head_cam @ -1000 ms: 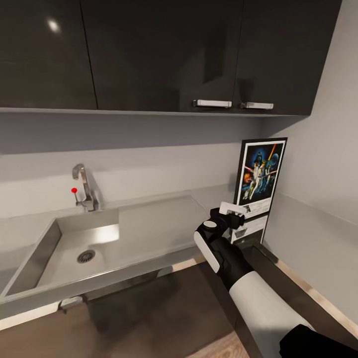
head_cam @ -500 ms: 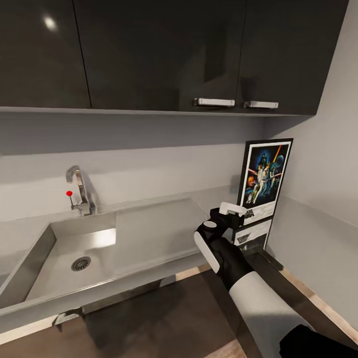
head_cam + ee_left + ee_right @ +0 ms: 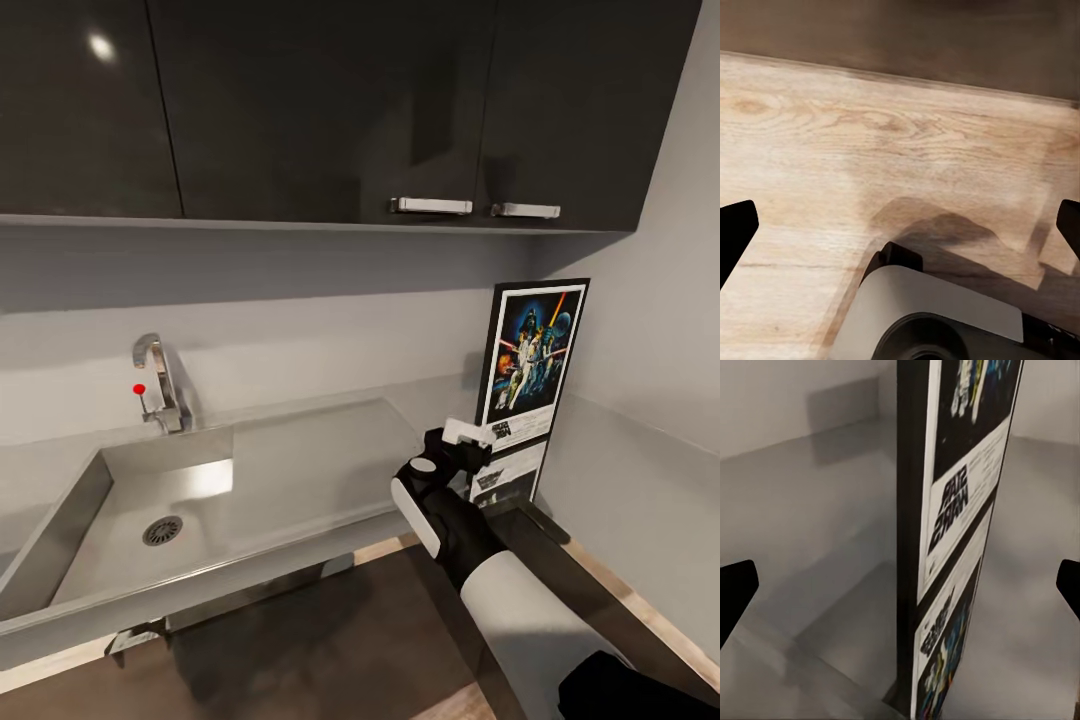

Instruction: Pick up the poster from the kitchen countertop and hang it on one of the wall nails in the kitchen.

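The poster (image 3: pixel 532 358) stands upright on the kitchen countertop (image 3: pixel 320 450) in the right corner, leaning toward the wall, with its reflection on the worktop below it. My right gripper (image 3: pixel 468 438) is open at the poster's lower left edge. In the right wrist view the poster's black frame edge (image 3: pixel 907 510) runs between the wide-apart fingertips (image 3: pixel 735 592) without touching them. My left gripper (image 3: pixel 900 229) is open over the wooden floor (image 3: pixel 832 150) and holds nothing. The wall nails are out of view.
A built-in sink (image 3: pixel 60 540) with a faucet (image 3: pixel 160 385) takes up the worktop's left half. Dark upper cabinets (image 3: pixel 350 100) with white handles (image 3: pixel 430 206) hang above. Grey walls meet behind the poster. A dark cabinet front lies under my right arm.
The camera shifted a little early on, moving the whole picture. Since then my right gripper has sunk slightly beside the poster's lower edge. The poster has not moved.
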